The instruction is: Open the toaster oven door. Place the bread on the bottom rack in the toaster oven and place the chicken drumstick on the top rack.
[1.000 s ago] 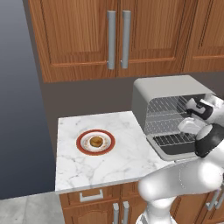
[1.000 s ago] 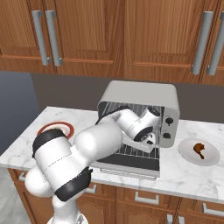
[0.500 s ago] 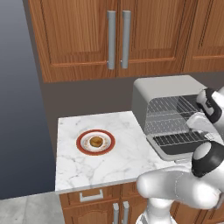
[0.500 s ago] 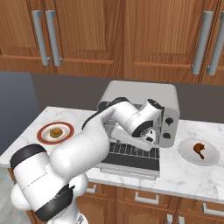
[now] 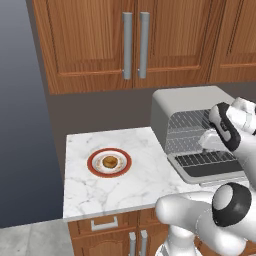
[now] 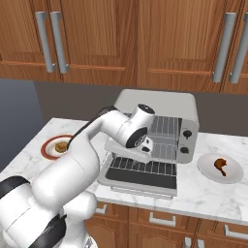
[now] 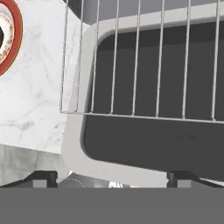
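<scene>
**Oven door down, rack drawn out, jaws spread**

On the counter's right half, the toaster oven stands with the toaster oven door lying flat toward the front edge. Over it, the bottom rack is pulled out. Above these, the gripper hangs empty, fingers wide apart. Near the left edge, the bread sits on a red-rimmed plate; at the right end, the chicken drumstick lies on a white plate.

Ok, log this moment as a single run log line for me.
toaster oven door: open, lying flat | gripper: open, empty, over the door | bread: on red-rimmed plate | chicken drumstick: on white plate
</scene>
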